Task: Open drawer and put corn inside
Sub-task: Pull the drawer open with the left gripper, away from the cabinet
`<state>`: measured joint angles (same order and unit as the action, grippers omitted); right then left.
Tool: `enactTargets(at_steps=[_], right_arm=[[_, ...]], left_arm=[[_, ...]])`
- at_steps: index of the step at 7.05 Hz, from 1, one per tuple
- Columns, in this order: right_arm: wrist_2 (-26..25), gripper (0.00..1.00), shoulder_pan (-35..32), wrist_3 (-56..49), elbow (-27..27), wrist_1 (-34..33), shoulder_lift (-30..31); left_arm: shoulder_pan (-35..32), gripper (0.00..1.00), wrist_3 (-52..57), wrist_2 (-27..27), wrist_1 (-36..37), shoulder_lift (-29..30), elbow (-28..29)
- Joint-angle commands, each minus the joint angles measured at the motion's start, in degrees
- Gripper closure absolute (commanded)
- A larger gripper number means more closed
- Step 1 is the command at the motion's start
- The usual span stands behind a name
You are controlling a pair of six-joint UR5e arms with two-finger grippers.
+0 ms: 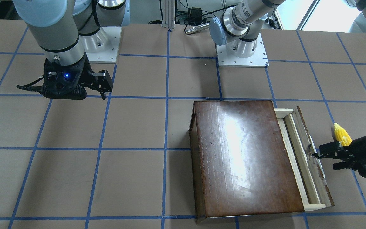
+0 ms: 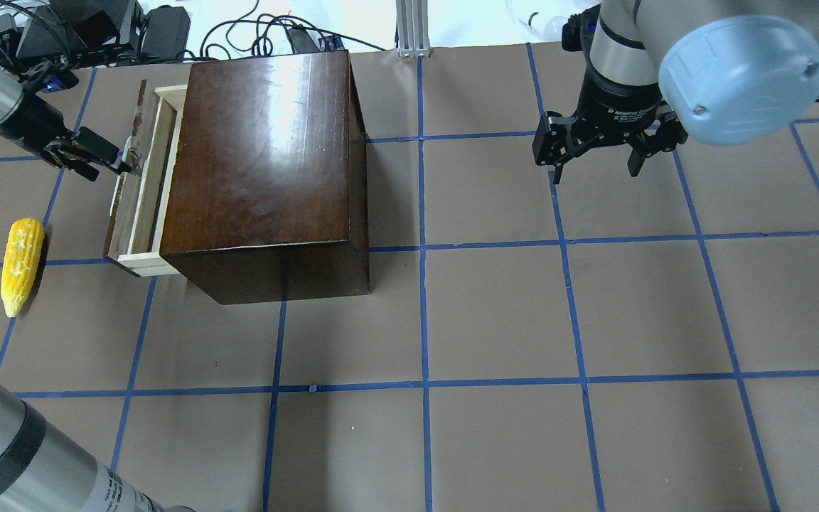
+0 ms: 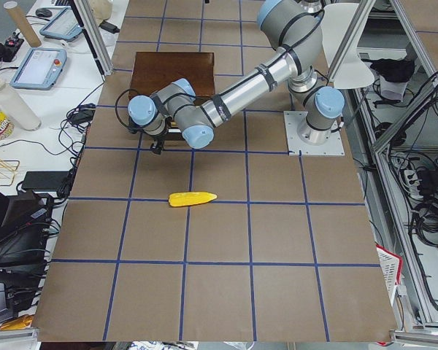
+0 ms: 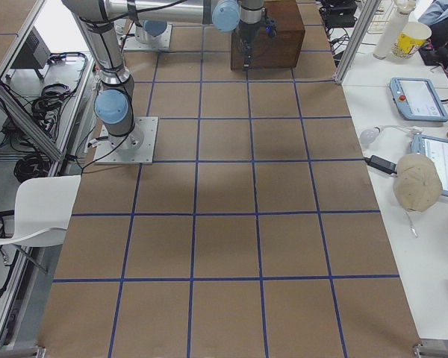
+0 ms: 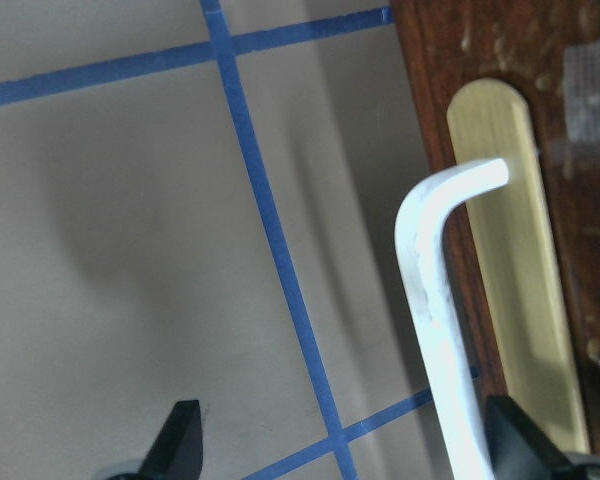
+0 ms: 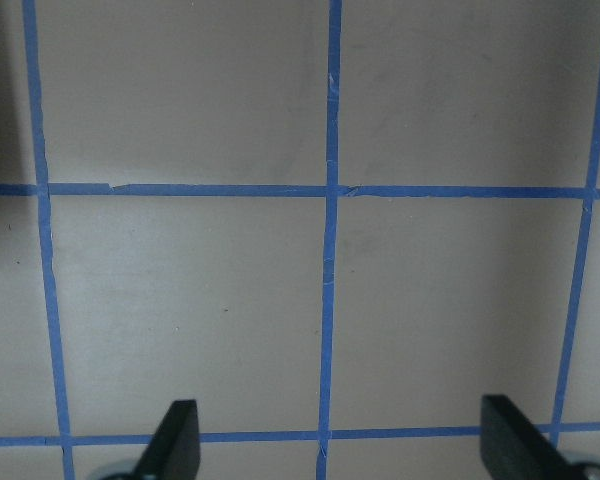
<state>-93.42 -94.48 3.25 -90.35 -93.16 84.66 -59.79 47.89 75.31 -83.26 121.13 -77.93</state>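
Taped brown surface [image 2: 495,320]: box [image 2: 260,156] at its far left corner, drawer [image 2: 141,185] partly out, corn [image 2: 22,264] beside. Left tool [image 2: 107,167] spread around the handle [image 5: 435,300]; right tool [image 2: 594,172] spread, hovering.

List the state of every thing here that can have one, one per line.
drawer: partly open, pulled a little way out of the box.
corn: lying on the table outside the drawer, not held.
left gripper: open, with the drawer's handle between its fingers.
right gripper: open, empty, above bare table.
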Motion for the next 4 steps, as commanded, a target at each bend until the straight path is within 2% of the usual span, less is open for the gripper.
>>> enactTargets(at_steps=[1, 4], right_arm=[[0.0, 0.0, 0.0, 0.0, 0.0, 0.08, -0.03], [0.0, 0.0, 0.0, 0.0, 0.0, 0.08, 0.06]], left_arm=[[0.99, 0.0, 2.28, 0.89, -0.06, 0.07, 0.06], [0.99, 0.0, 3.08, 1.41, -0.32, 0.77, 1.55]])
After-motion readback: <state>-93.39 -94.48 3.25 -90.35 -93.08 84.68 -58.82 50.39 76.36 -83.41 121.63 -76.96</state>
